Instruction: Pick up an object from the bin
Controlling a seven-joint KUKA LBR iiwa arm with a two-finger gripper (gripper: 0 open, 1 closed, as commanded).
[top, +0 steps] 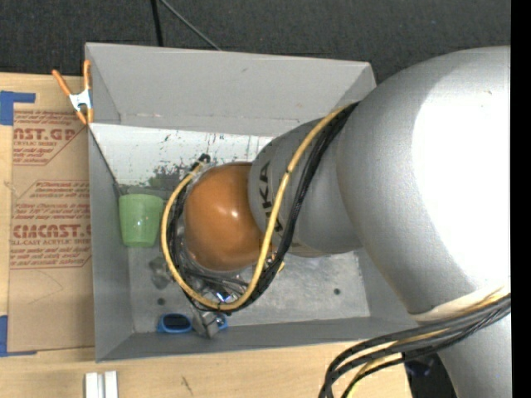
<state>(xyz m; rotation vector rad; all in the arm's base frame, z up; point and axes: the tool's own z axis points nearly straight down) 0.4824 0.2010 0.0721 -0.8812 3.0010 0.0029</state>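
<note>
Because the gripper (pixel 206 301) sits low beneath the orange domed wrist cover (pixel 217 215), it cannot be told whether it is wide, narrow or holding anything. Nearest lies a small blue loop-shaped object (pixel 173 323) by the near wall. A pale green plastic cup (pixel 139 219) rests against the left wall of the grey metal bin (pixel 232 89). Judgement: arm down in the bin, no pick confirmed, grasp and lift outstanding.

Black letters ran sideways along the grey arm (pixel 332 206), just beside its orange cover (pixel 220 214). Only "KA" could be read, the rest being crossed by cables (pixel 290 181). On the cardboard sheet (pixel 41 164) left of the bin (pixel 224 81), red print read "CAST.GP" at the far end and, nearer, what looked like "CINCAST". The smaller lines beneath were too fine to read.
</note>
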